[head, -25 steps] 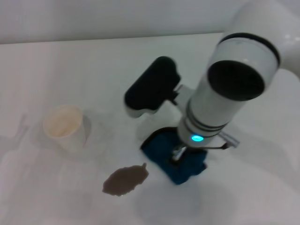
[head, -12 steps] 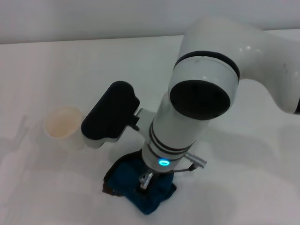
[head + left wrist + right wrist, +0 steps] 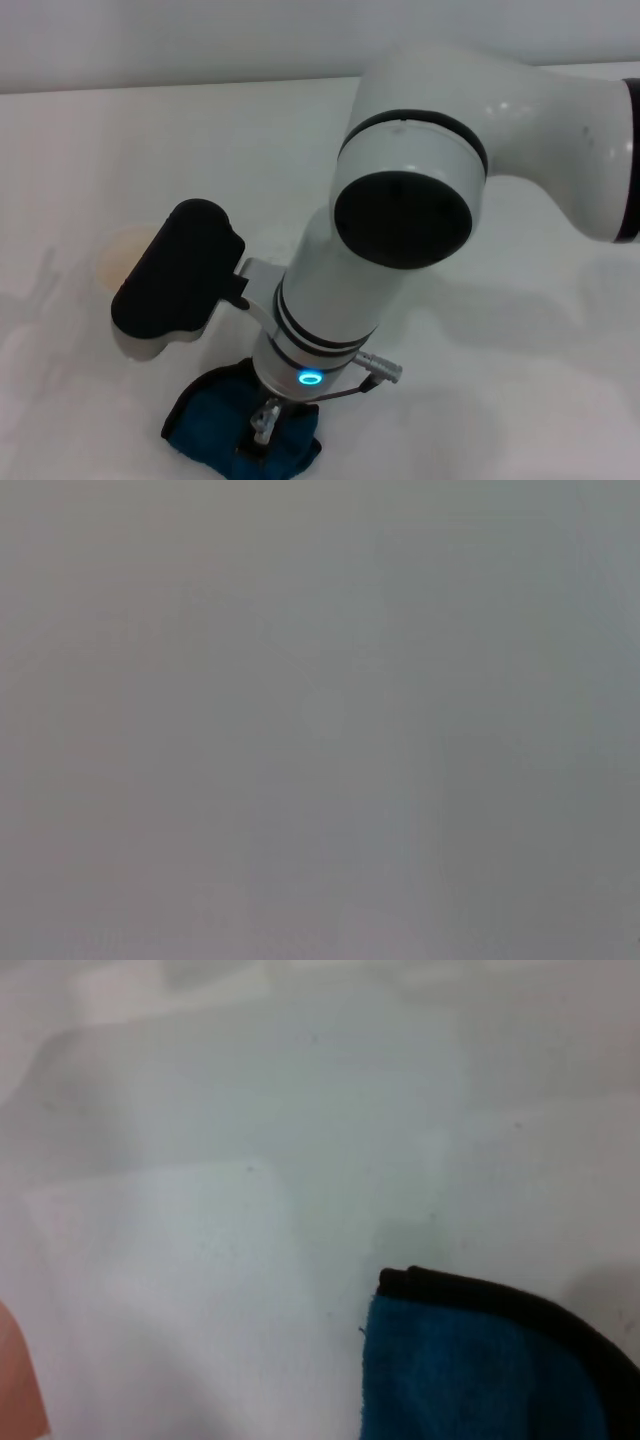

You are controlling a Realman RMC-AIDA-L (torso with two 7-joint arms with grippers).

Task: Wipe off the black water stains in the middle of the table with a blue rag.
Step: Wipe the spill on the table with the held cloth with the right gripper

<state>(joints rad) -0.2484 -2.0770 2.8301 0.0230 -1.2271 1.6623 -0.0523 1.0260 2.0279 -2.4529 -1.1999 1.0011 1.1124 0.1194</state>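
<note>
The right gripper (image 3: 263,428) is down on the blue rag (image 3: 215,432) at about 6 o'clock on the table (image 3: 150,150), close to the near edge of the head view. Only a slim metal part shows below the glowing wrist ring, sunk into the cloth — it is pinching the rag, the fingers nearly closed on the cloth. The rag lies bunched under the wrist, teal with a black border curving round its far side.

The black water stains do not show in any view; the spot beneath the rag and arm is hidden. A paper cup (image 3: 118,258) stands at roughly 11 o'clock from the rag, mostly covered by the black camera housing on the wrist, with only a pale rim peeking out.

The right wrist view adds what the head view lacks: a close look at one rounded corner of the rag (image 3: 480,1360), its black edging lying flat on the bare white tabletop (image 3: 250,1110), with no dark mark on the surface beside it. A peach-coloured sliver sits at that picture's edge — too little to identify.

The left wrist view is a blank grey field, and the left gripper appears nowhere.
</note>
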